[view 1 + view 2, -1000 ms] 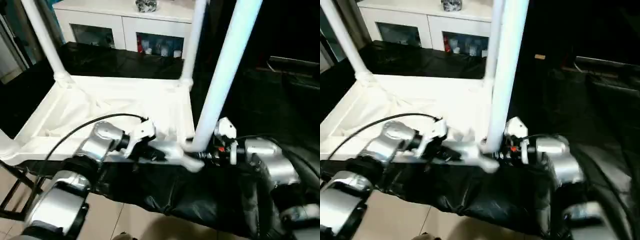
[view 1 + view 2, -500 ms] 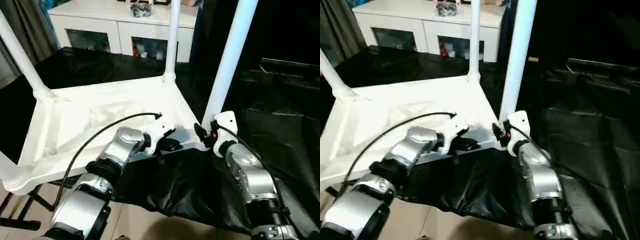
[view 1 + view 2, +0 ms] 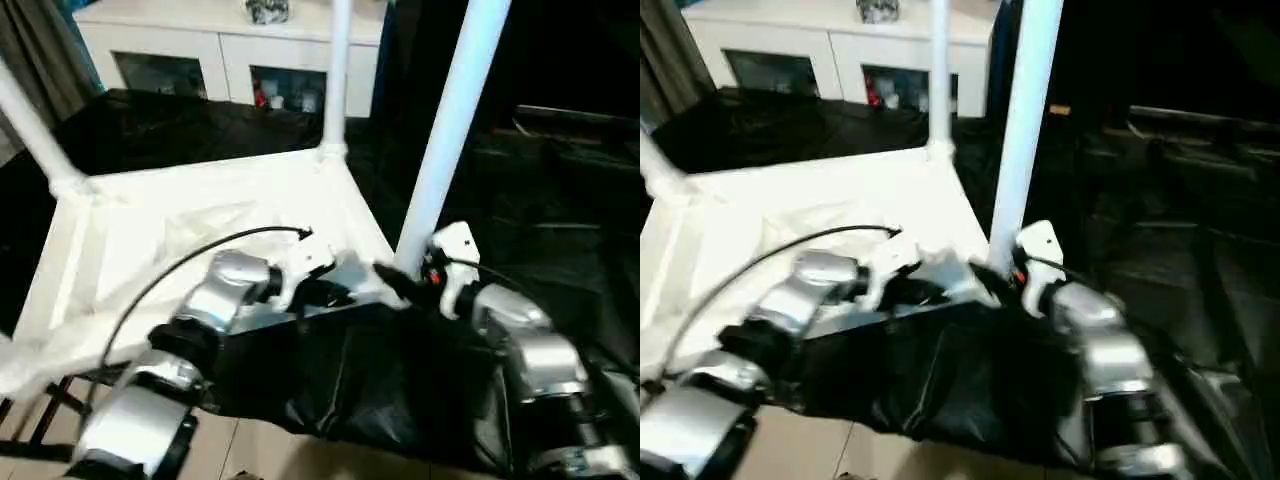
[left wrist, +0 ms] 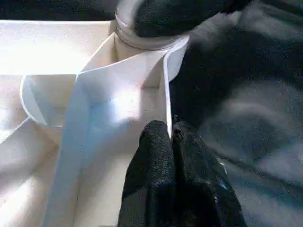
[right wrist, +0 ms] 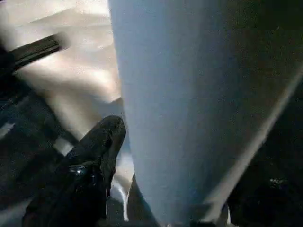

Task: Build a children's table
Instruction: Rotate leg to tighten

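Though behind (tabletop [image 3: 200, 215]) — cabinet [image 3: 235, 50]

1. Both forearms are silver, rounded metal segments with black joint bands.
2. White housings sit at both wrists.
3. A thin black cable [image 3: 190, 262] arcs over the left forearm.
4. The fingers [image 4: 165, 156] are matte black.

The near leg [image 3: 447, 135] ran off the frame's top. Its foot stood beside the right gripper [image 3: 400, 285], whose jaws were partly open.
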